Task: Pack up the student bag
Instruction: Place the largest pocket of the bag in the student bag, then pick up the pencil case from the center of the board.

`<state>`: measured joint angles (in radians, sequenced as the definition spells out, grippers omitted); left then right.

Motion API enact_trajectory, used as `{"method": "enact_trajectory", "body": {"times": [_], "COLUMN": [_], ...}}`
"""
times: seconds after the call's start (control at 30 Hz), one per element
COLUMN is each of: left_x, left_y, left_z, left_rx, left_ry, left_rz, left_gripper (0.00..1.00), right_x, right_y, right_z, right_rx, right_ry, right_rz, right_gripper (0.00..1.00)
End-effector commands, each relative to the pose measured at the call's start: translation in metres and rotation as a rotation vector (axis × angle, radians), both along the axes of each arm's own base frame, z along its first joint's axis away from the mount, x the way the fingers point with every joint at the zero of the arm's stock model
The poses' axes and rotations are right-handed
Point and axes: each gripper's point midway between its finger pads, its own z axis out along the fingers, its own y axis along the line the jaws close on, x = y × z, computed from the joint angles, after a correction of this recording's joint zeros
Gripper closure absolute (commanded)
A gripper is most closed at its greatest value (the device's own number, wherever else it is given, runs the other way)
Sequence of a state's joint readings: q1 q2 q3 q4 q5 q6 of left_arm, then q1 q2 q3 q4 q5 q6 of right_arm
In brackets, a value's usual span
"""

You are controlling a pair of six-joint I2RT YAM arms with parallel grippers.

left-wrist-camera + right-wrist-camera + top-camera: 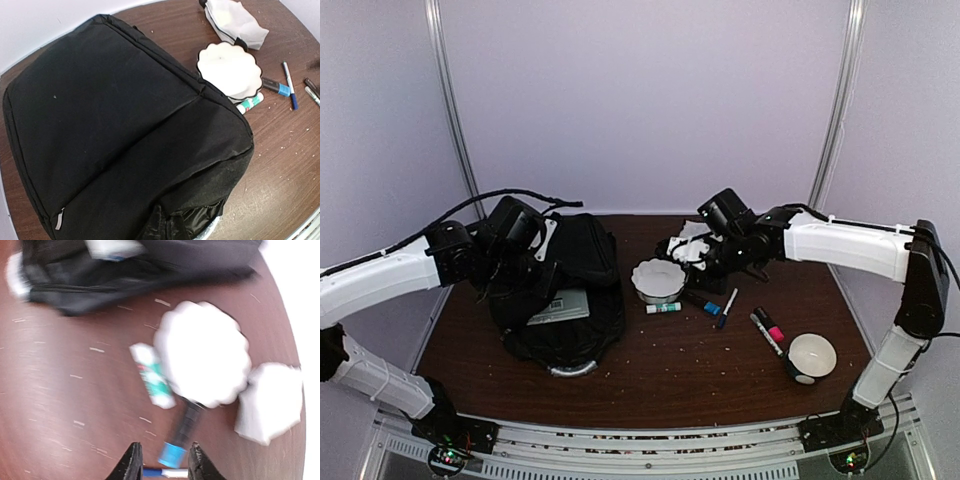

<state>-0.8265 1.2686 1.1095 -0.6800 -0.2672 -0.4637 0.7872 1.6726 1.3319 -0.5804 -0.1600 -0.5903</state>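
A white bowl (658, 279) sits against the student bag (582, 258) at centre, with a glue stick (663, 308) beside it. Right tool (164, 466) is spread over a marker (181, 432); left tool (517, 272) is pressed together.

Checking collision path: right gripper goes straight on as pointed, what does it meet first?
Probably the blue-capped marker, lying right ahead of the right gripper, in line with its gap; depth unclear.

No legible text, grey tag (560, 306) on student bag (582, 250) too small to read, green-white stick (663, 308) printing blurred
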Motion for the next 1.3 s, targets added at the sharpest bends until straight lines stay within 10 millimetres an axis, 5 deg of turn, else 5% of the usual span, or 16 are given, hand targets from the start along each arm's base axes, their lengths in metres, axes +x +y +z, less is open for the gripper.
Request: {"method": "enact_trajectory", "body": {"times": [0.0,0.2,0.4,0.53,0.7,1.07,1.13,1.27], "left_x": [0.011,0.003,-0.007,-0.014,-0.019,-0.020,-0.019,-0.018], "left_y": [-0.017,-0.020,-0.030,-0.038,-0.043,-0.034,-0.033,-0.029], "left_z": [-0.006,-0.047,-0.086,-0.105,-0.097,-0.067,-0.063,-0.058], "left_rx": [-0.057,-0.003,0.024,0.022,0.005,-0.053,-0.059,-0.070], "left_ry": [-0.018,0.076,0.179,0.247,0.242,0.174,0.162,0.149], "left_rz": [-0.008,-0.040,-0.096,-0.134,-0.160,-0.126,-0.114,-0.095], "left_gripper": [1.00,1.00,1.00,0.71,0.49,0.49,0.49,0.50], "right_x": [0.059,0.116,0.157,0.173,0.188,0.199,0.202,0.211], "right_y": [-0.037,-0.078,-0.093,-0.090,-0.087,-0.078,-0.078,-0.083], "right_z": [0.010,-0.025,-0.048,-0.056,-0.059,-0.082,-0.088,-0.078], "right_rx": [0.011,-0.082,-0.124,-0.134,-0.134,-0.165,-0.171,-0.136], "right_ry": [-0.012,0.033,0.043,0.033,0.012,0.045,0.048,0.022], "right_rz": [-0.190,-0.296,-0.358,-0.371,-0.393,-0.342,-0.350,-0.397], "right_gripper": [0.64,0.54,0.48,0.46,0.45,0.39,0.43,0.67]}}
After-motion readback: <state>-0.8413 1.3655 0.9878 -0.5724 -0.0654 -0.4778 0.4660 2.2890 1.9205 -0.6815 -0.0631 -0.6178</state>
